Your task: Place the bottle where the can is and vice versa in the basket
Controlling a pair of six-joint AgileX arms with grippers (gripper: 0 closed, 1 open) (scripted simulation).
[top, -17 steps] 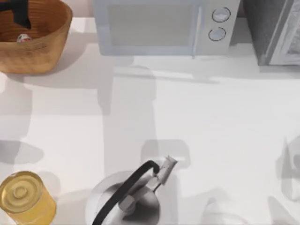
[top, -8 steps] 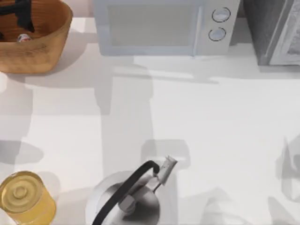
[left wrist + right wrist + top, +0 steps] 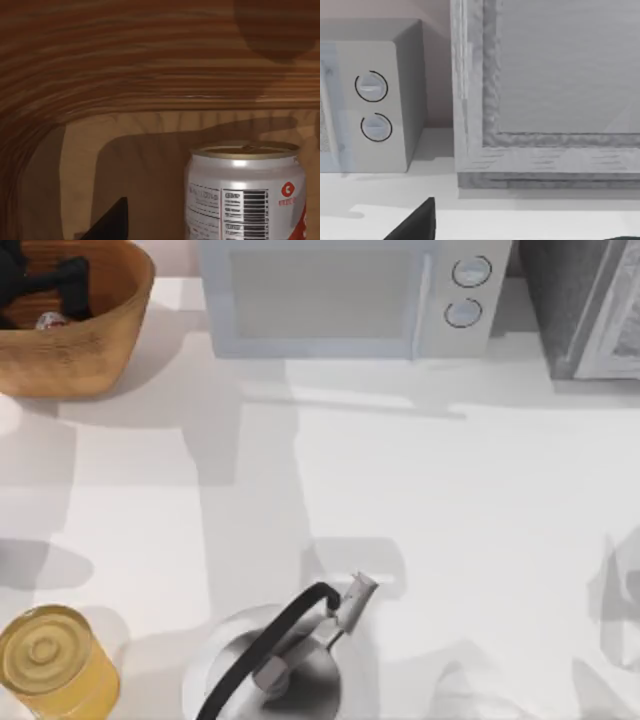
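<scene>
The basket (image 3: 85,340) sits at the table's eleven o'clock corner, and the left gripper (image 3: 45,285) is down inside it — far nearer than the right arm. A silver-and-red can (image 3: 245,192) stands upright on the basket floor, just beside one dark fingertip (image 3: 112,222); whether the fingers are spread or pressed together I cannot tell.
</scene>
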